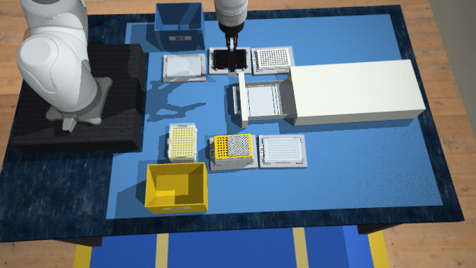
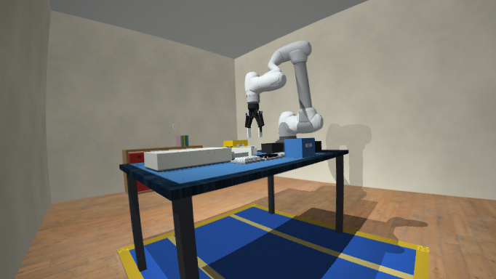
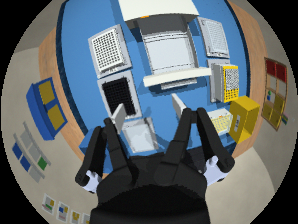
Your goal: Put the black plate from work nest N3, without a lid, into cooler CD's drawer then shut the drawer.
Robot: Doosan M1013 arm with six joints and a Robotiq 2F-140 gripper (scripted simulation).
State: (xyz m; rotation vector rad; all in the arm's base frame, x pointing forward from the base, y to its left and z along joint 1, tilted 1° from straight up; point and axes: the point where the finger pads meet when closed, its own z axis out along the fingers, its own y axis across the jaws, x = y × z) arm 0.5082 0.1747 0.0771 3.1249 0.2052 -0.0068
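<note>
A: Where is the black plate (image 1: 221, 58) sitting?

B: It is lying in its grey nest (image 1: 213, 70) at the back of the counter (image 1: 349, 167), between a nest with a clear lidded plate (image 1: 183, 66) and one with a white plate (image 1: 273, 58).

A: And the gripper (image 2: 254, 134)?

B: It is hanging well above the counter, over the black plate in the top view. Its jaws are standing partly open and are holding nothing.

A: Is the drawer (image 1: 259, 116) standing open?

B: Yes, it is sticking out of the white cooler (image 1: 356, 91) toward the arm's base, with its bar handle (image 1: 243, 101) at the front. One pale place on its floor is showing; the rest is hidden under the housing.

A: What is lying on the near side?

B: A yellow bin (image 1: 176, 206), a yellow tip box (image 1: 233, 146) and another white plate (image 1: 282, 150).
</note>
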